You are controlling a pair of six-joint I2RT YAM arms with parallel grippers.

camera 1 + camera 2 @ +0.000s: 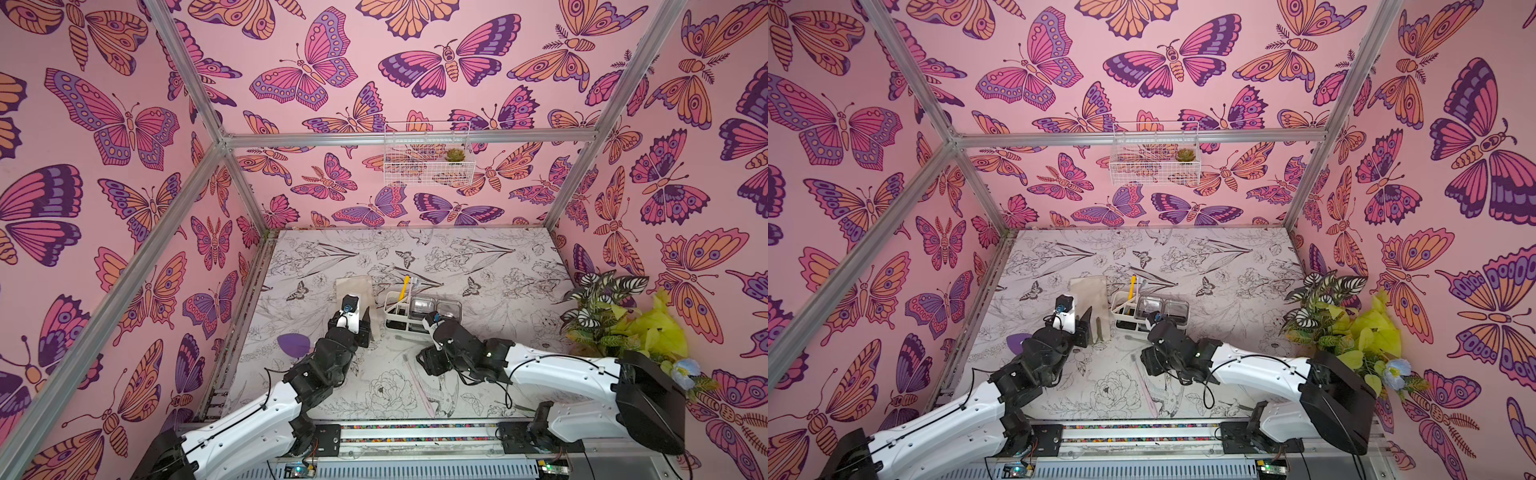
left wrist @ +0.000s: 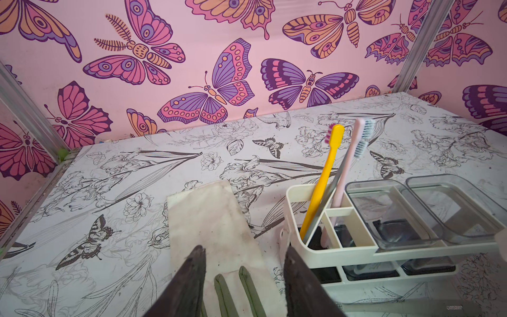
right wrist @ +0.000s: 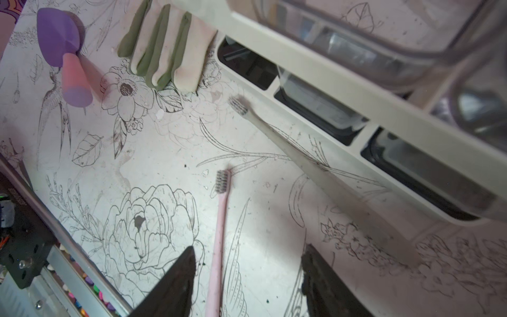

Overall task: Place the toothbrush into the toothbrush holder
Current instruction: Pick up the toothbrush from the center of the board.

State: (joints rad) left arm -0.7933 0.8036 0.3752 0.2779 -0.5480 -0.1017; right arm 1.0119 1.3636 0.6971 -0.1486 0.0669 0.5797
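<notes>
The toothbrush holder [image 1: 395, 325] stands mid-table, with toothbrushes [image 2: 323, 186] upright in its left-end compartment and two cups [image 2: 389, 208] in the rest. A cloth [image 2: 208, 219] lies just left of it, my left gripper [image 2: 244, 249] over the cloth's near end. One loose toothbrush [image 3: 274, 134] lies along the holder's near wall. A second brush [image 3: 219, 233] lies nearer, its handle below the gap of my right gripper [image 3: 249, 247]. A purple spatula-like tool lies left of my left gripper.

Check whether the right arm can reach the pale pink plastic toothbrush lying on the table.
Probably yes: the right gripper hangs open over the pink toothbrush, whose handle lies uncovered between its jaws.
</notes>
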